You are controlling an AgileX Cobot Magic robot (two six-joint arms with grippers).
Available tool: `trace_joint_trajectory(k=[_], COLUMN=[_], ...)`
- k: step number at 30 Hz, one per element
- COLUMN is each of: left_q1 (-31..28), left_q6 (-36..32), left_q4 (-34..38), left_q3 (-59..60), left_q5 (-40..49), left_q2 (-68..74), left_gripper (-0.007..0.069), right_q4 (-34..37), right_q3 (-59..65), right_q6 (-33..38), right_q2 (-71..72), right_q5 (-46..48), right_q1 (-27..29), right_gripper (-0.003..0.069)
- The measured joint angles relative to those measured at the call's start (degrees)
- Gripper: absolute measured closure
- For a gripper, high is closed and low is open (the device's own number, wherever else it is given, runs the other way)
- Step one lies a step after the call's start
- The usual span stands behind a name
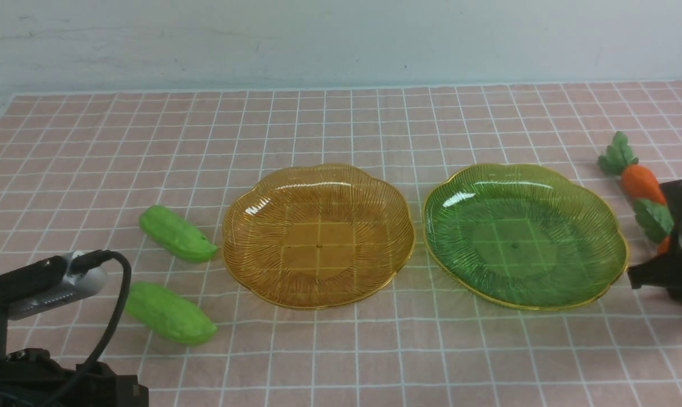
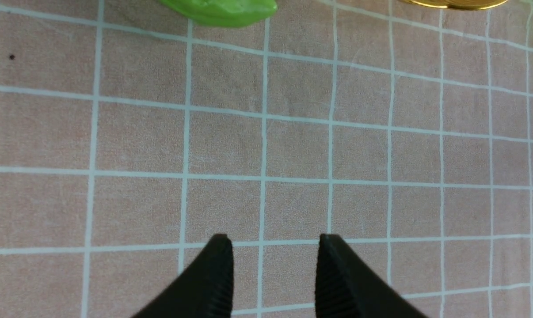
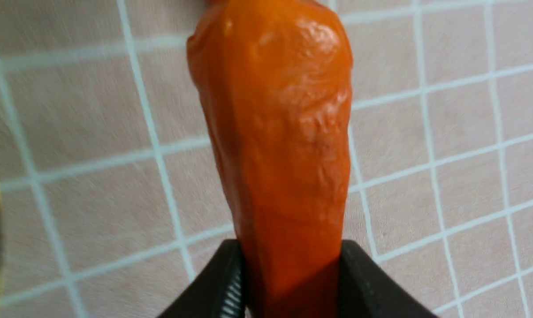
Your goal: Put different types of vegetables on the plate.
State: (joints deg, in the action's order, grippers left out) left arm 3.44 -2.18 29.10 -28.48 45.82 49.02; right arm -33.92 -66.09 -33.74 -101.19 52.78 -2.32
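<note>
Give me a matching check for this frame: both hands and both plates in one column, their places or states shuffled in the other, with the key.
Column one:
1. left hand
2. right hand
3. amber plate
4. green plate

Column two:
A. empty, nearest the far carrot
B. open over bare checked cloth
C. empty, right beside a cucumber
D. shut on the near carrot

Pairs: 1-B; 2-D; 3-C; 4-A.
</note>
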Motion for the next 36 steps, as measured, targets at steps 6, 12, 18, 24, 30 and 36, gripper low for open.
trace_joint_trajectory(k=[6, 12, 18, 24, 30, 36], left_q1=[0.0, 0.0, 0.0, 0.0, 0.0, 0.0], left_q6=[0.0, 0.0, 0.0, 0.0, 0.0, 0.0], left_q4=[0.0, 0.0, 0.0, 0.1, 0.2, 0.2], left_q3=[0.0, 0.0, 0.0, 0.0, 0.0, 0.0], left_q5=[0.0, 0.0, 0.0, 0.0, 0.0, -0.5], left_q2=[0.0, 0.0, 0.0, 0.0, 0.0, 0.0], left_gripper=[0.0376, 0.0376, 0.0376, 0.0376, 0.0376, 0.0376], right_q4=[11.0, 25.4, 33.9, 33.1, 28.2, 25.4], right_q3=[-3.0, -3.1, -3.4, -6.9, -13.8, -19.4], right_q6=[6.9, 18.3, 23.7, 24.9, 25.0, 25.0], right_q2=[5.1, 3.0, -1.4, -4.6, -6.3, -10.4], right_q5=[-3.5, -9.3, -11.5, -10.1, -7.8, -8.3], right_q1=[-2.0, -7.1, -9.2, -8.9, -3.6, 3.7], right_gripper=[0.0423, 0.0423, 0.0374, 0.0154, 0.0043, 0.005])
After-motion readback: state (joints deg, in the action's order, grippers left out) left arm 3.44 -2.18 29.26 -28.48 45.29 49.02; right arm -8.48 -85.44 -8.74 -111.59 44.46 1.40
